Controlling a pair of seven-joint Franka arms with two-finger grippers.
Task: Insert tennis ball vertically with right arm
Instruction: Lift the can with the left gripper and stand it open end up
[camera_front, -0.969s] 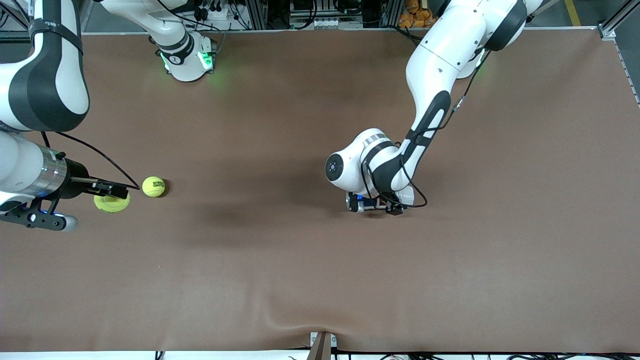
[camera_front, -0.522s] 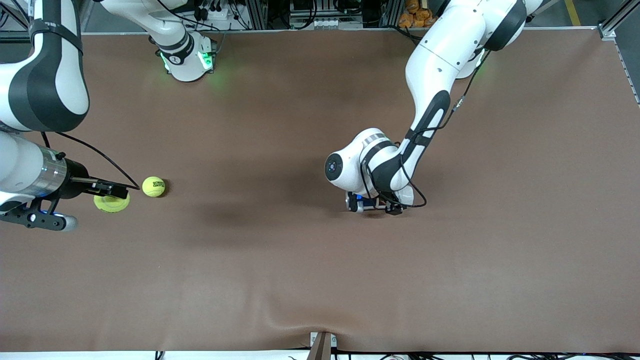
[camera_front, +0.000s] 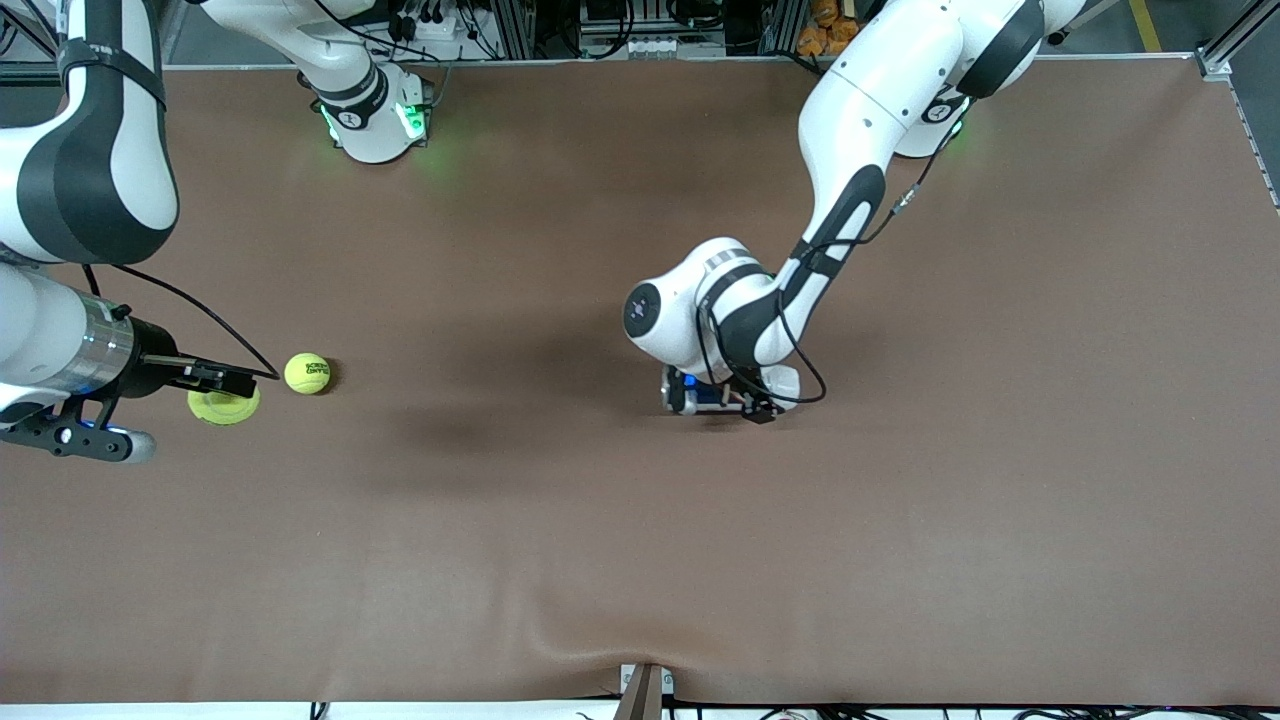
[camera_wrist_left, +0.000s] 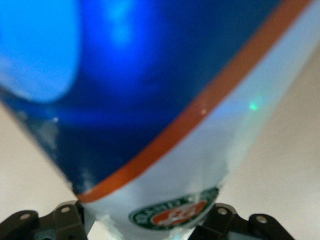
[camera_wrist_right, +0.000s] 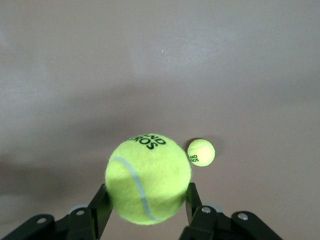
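Note:
My right gripper, at the right arm's end of the table, is shut on a yellow-green tennis ball, one black finger on each side. A second tennis ball lies on the brown table beside it, apart from the gripper. Near the table's middle, my left gripper is shut on a blue-and-white can with an orange stripe and a round green-and-orange logo. The left arm's wrist hides most of the can in the front view.
The brown table mat has a raised wrinkle at the edge nearest the front camera, by a small bracket. The right arm's base stands at the edge farthest from the camera.
The left arm has shifted with the can toward the right arm's end of the table. The right arm and both balls have not moved.

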